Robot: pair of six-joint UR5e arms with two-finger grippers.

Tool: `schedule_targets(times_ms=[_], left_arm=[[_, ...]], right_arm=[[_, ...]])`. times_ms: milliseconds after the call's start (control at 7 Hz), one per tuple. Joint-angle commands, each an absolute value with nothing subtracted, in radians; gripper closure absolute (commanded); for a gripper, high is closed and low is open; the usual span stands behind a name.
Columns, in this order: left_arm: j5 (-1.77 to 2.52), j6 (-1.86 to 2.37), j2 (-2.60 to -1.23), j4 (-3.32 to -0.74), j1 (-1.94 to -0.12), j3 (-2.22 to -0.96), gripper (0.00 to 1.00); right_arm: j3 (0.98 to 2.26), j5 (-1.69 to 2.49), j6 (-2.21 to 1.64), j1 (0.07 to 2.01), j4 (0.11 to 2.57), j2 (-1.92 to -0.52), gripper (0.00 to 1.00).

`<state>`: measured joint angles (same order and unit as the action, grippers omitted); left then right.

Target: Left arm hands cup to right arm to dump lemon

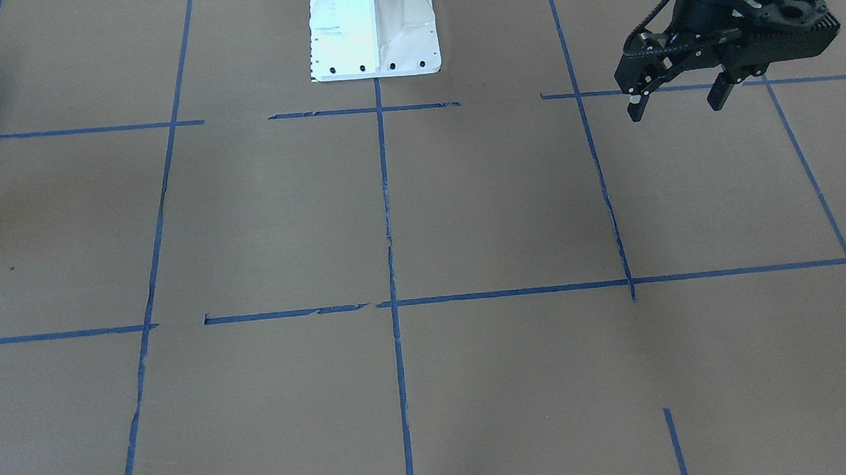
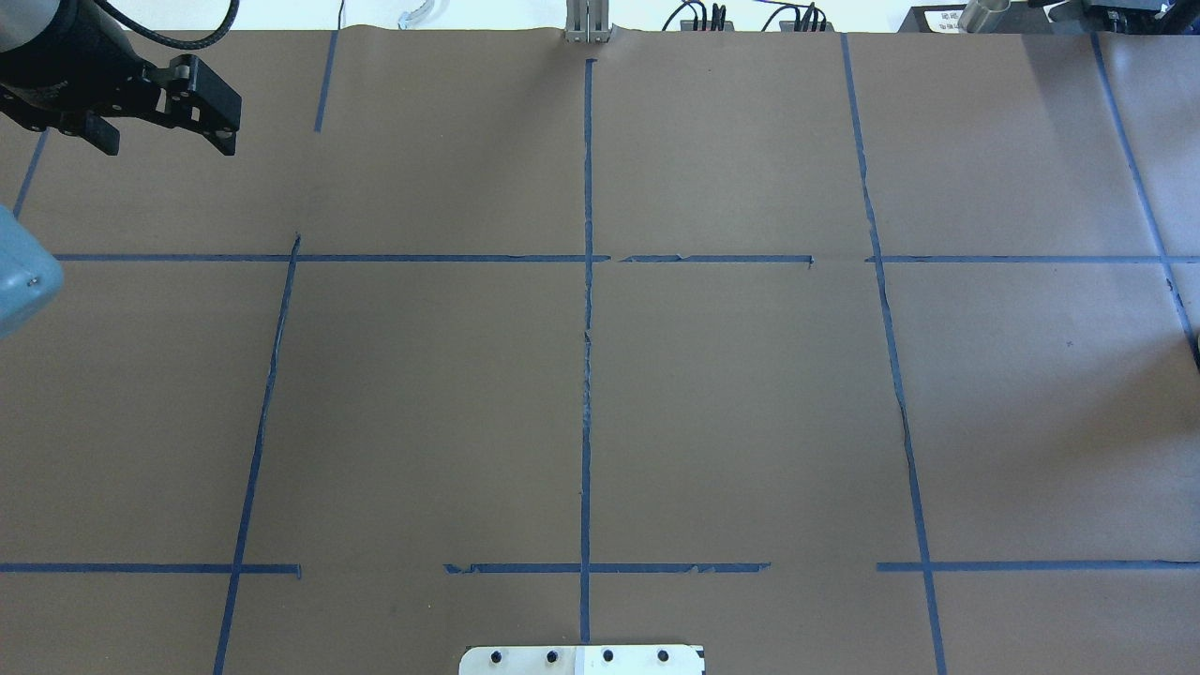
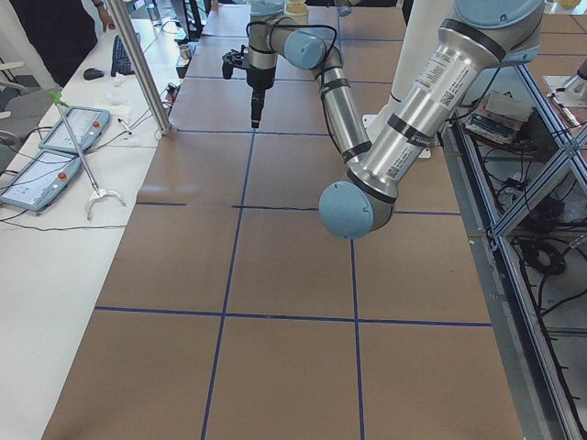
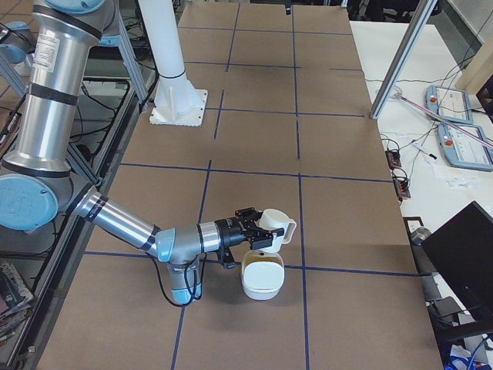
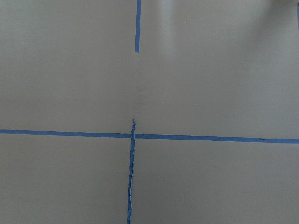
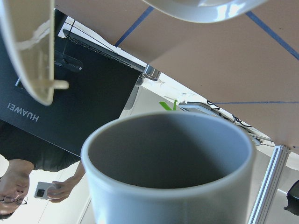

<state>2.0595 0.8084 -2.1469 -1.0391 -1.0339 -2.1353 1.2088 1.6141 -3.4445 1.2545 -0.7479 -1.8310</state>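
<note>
- Cup: white glazed mug with loop handle and smooth grey inside, tilted directly above the white bowl.
- Right gripper: slim, black, holding the cup just over the bowl.
- Left gripper: bulky, black, fingers spread wide, empty, far from the bowl.

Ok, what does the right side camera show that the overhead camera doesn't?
Only the right side view shows the right arm, with the cup at its tip, tipped over a white bowl. Only the overhead view gives a clear look at the left arm's fingers, open and empty above the table's far left corner. Both show the brown table, its blue tape lines and the white base.
</note>
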Motion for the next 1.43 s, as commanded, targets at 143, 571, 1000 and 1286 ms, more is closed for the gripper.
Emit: schedule_targets(times_ms=[143,571,1000,1286], left_arm=[[2.060,0.808,-2.148,-1.035,-1.035,-2.137,0.00],[2.060,0.808,-2.146,-1.022,-1.035,-2.149,0.00],[2.062,0.808,-2.149,-1.022,-1.032,-2.149,0.00],[2.065,0.810,-2.149,-1.022,-1.032,-2.148,0.00]], right_arm=[[1.255,1.618,-3.316,1.256,-0.730,-1.818,0.99],[1.334,1.660,-2.954,1.244,-0.584,-1.809,0.99],[1.354,1.652,-2.496,1.143,-0.507,-1.799,1.00],[1.510,1.658,-2.146,1.092,-0.267,-1.799,1.00]])
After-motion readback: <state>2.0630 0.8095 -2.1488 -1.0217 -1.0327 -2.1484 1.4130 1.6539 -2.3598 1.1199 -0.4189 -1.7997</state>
